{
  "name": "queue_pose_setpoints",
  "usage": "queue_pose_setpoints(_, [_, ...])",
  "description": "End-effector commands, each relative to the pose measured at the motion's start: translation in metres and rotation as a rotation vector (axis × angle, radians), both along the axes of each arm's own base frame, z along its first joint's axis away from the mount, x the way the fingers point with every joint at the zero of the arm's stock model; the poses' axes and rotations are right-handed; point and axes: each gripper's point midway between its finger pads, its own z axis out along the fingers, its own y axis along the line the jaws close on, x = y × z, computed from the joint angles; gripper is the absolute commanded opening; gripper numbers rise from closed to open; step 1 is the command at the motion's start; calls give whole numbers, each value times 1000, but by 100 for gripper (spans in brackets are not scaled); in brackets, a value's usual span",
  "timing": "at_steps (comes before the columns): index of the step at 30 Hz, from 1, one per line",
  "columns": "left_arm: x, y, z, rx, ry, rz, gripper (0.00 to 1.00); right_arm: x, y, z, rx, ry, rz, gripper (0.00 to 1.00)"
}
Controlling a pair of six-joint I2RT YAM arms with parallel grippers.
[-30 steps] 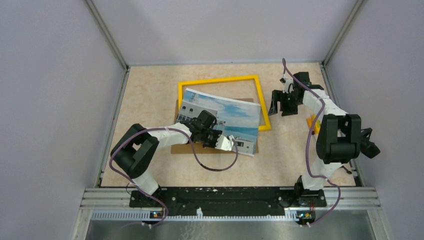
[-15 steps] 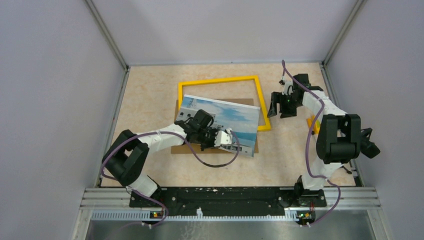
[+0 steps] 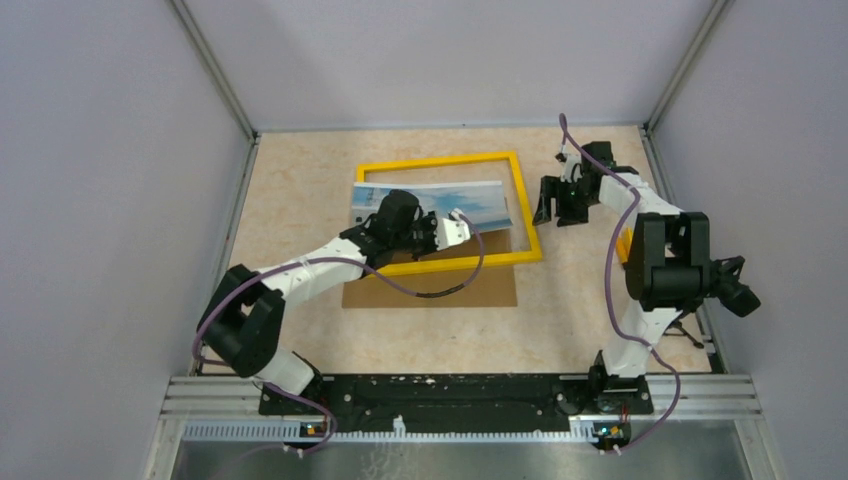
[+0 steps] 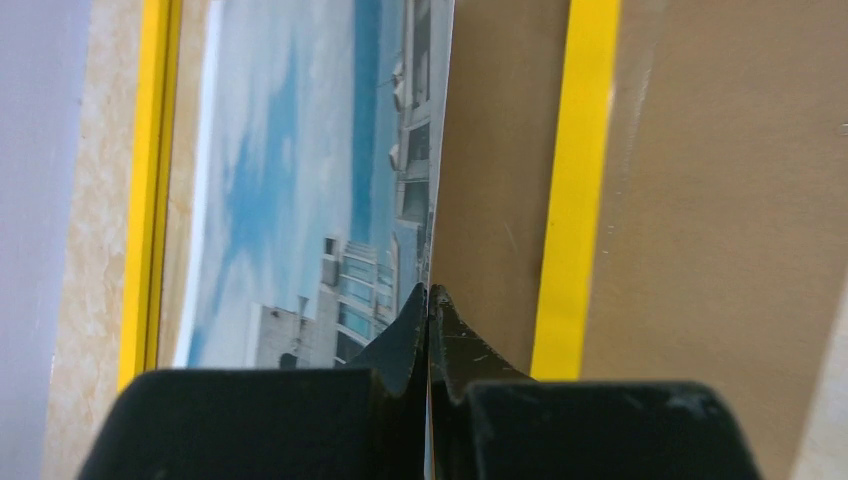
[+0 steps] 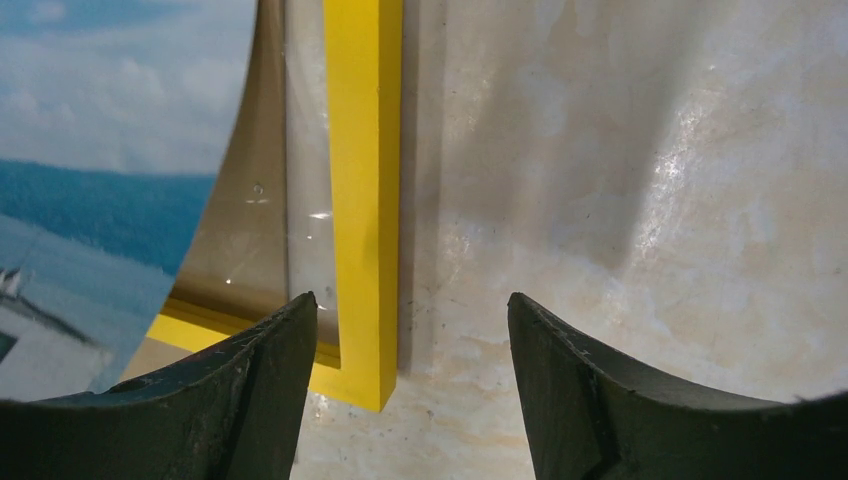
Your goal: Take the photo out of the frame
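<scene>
The photo (image 3: 480,203), a print of a white building under blue sky, is lifted and tilted steeply over the yellow frame (image 3: 440,160). My left gripper (image 3: 458,225) is shut on the photo's (image 4: 300,200) near edge, with the sheet pinched between the closed tips (image 4: 430,300). The frame's yellow bar (image 4: 575,200) and the brown back panel (image 4: 720,250) lie under it. My right gripper (image 3: 558,212) hangs open just outside the frame's right side. Its tips (image 5: 410,310) hold nothing and are beside the frame's right bar, back from its near right corner (image 5: 362,180). The photo's curled corner (image 5: 100,150) shows at the left.
The brown back panel (image 3: 440,290) lies flat on the table, partly under the frame's near bar. A small yellow block (image 3: 626,245) peeks out behind the right arm. Side walls close in the table at left, right and back.
My left arm stretched out and carried the photo away from me, from above the brown panel to above the frame, tipping it up steeply. The right gripper shifted slightly toward the back.
</scene>
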Motion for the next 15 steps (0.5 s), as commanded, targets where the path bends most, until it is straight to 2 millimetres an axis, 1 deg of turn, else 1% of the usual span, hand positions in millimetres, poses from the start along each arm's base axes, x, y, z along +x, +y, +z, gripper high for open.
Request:
queue_pose_setpoints(1, [40, -10, -14, 42, -86, 38, 0, 18, 0, 1, 1, -40, 5, 68])
queue_pose_setpoints(5, [46, -13, -49, 121, -40, 20, 0, 15, 0, -5, 0, -21, 9, 67])
queue_pose_setpoints(6, [43, -14, -57, 144, 2, 2, 0, 14, -1, -5, -1, -20, 11, 67])
queue_pose_setpoints(10, [14, -14, -85, 216, 127, -121, 0, 9, -2, -4, -11, -21, 22, 67])
queue_pose_setpoints(13, [-9, -7, -109, 286, 182, -186, 0, 7, -3, -3, -18, -23, 35, 66])
queue_pose_setpoints(15, [-23, -3, -118, 314, 213, -213, 0, 6, -3, -1, -19, -23, 37, 66])
